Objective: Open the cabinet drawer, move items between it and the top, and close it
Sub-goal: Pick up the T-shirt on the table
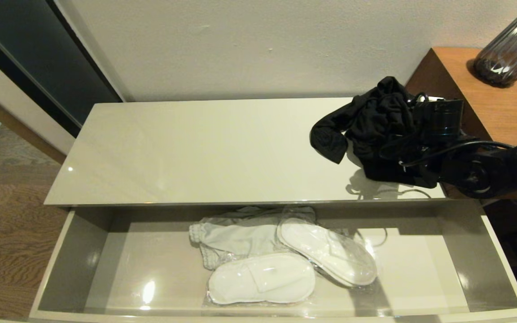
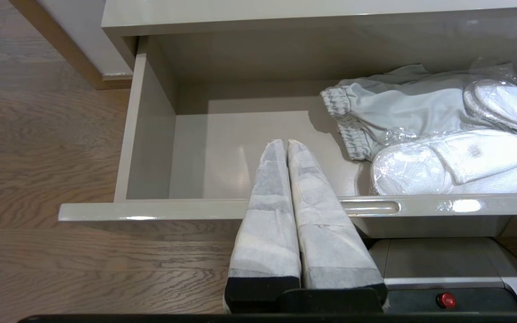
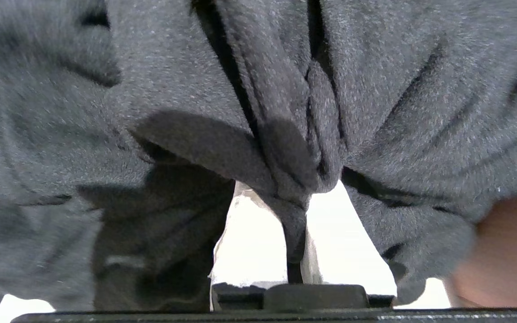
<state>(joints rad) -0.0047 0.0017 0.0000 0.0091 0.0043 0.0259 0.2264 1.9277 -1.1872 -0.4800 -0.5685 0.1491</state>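
On the glossy beige top (image 1: pixel 204 148), 1 soft crumpled black garment (image 1: pixel 375 121) is pinched by the right gripper (image 3: pixel 292 251), its jaws closed on a fold. In the open drawer (image 1: pixel 56 269), 1 grey garment (image 1: pixel 236 237) and 2 plastic-wrapped slipper pairs (image 1: pixel 263 278) are seen. The left gripper (image 2: pixel 286 146) is closed, empty.

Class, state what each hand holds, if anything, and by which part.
The right hand pinches a fold of the black garment; the left hand holds nothing.

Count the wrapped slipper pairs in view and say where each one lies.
2. One slipper pair lies at the front of the open cabinet drawer. The other slipper pair lies angled just behind and right of it, partly over the light grey garment. None shows elsewhere.
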